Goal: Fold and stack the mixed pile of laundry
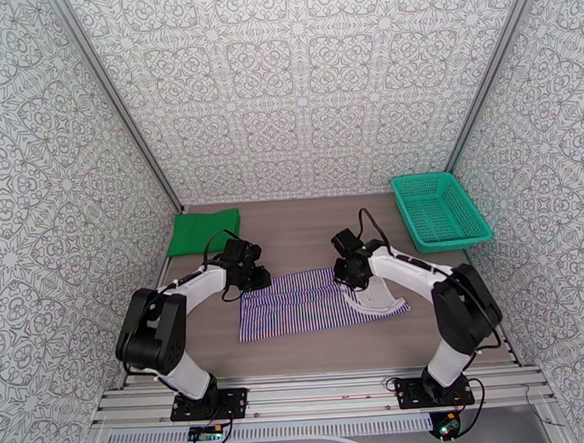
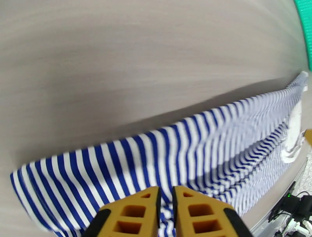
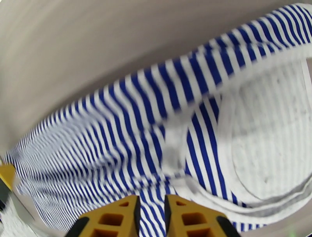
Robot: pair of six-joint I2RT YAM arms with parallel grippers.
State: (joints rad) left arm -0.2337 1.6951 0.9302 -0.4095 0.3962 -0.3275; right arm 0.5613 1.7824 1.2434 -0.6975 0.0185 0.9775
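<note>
The striped shirt (image 1: 313, 302) lies spread across the middle of the table, its white inner neck part (image 1: 378, 298) turned up at the right end. My left gripper (image 1: 256, 282) is at the shirt's far left corner. In the left wrist view its yellow fingers (image 2: 132, 214) are pinched nearly together on the striped fabric (image 2: 195, 148). My right gripper (image 1: 349, 276) is at the far edge near the collar, and its fingers (image 3: 113, 218) are closed on the striped cloth (image 3: 136, 117) beside the white lining (image 3: 269, 144). The green cloth (image 1: 205, 230) lies folded at the far left.
A teal mesh basket (image 1: 440, 209) stands at the far right of the table, and its edge (image 2: 306, 31) shows in the left wrist view. Patterned walls close in the left, right and back sides. An aluminium rail (image 1: 318, 391) runs along the near edge.
</note>
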